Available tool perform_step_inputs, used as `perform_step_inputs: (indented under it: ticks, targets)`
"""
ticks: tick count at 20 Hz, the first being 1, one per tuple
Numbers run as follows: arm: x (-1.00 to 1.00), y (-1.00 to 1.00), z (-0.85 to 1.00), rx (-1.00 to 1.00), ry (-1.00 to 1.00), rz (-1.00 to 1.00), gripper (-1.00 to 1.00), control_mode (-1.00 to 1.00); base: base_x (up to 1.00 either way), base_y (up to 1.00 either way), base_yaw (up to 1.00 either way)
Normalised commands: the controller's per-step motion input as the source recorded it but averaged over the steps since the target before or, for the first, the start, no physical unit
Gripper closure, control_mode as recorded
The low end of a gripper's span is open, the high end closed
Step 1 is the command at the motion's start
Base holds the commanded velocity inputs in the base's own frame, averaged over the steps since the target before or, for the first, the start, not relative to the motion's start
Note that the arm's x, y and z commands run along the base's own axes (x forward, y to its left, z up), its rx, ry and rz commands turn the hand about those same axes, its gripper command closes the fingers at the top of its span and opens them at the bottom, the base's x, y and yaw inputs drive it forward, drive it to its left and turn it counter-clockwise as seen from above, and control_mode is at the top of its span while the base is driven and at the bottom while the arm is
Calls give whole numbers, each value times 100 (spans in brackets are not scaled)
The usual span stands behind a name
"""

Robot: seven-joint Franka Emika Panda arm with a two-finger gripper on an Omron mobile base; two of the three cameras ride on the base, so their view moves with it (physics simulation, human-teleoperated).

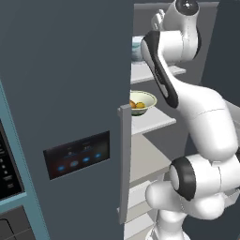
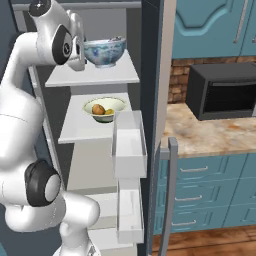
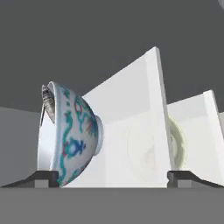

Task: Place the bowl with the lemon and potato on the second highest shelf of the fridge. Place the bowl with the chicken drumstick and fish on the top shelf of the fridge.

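Inside the open fridge, both bowls stand on their shelves. On the top shelf [image 2: 95, 76] stands the blue-patterned bowl [image 2: 104, 52], around the middle of the board, and something grey, probably the fish [image 2: 118, 39], shows just over its rim; the drumstick I cannot make out. One board lower, on the second highest shelf [image 2: 82, 131], sits the cream bowl [image 2: 104, 108] with the potato [image 2: 98, 109] and the lemon [image 2: 109, 112] inside it. The gripper [image 2: 80, 47] is just beside the blue bowl, at its left side, and the hand view shows the jaws spread wide, with one fingertip [image 3: 43, 176] near the bowl's wall and the other well apart from it. So the bowl seems to rest on the board by its own weight, not held. I judge that both placements are done, and the arm needs only to draw back carefully, because the bowl is close to the fingers and could be pushed.
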Motion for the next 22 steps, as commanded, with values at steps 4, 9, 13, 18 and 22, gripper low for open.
perform_step_inputs:
  ticks: [4, 9, 13, 18, 22]
  targets:
    - [-100, 0, -100, -8, -74, 0, -100, -100, 0, 0, 0]
    - [-100, 0, -100, -20, -48, 0, -100, -100, 0, 0, 0]
    - [-100, 0, -100, -23, -29, 0, -100, -100, 0, 0, 0]
    - [-100, -6, -90, -4, -18, -15, -100, -100, 0, 0, 0]
    - [0, 3, 0, 0, 2, 0, -100, -100, 0, 0, 0]
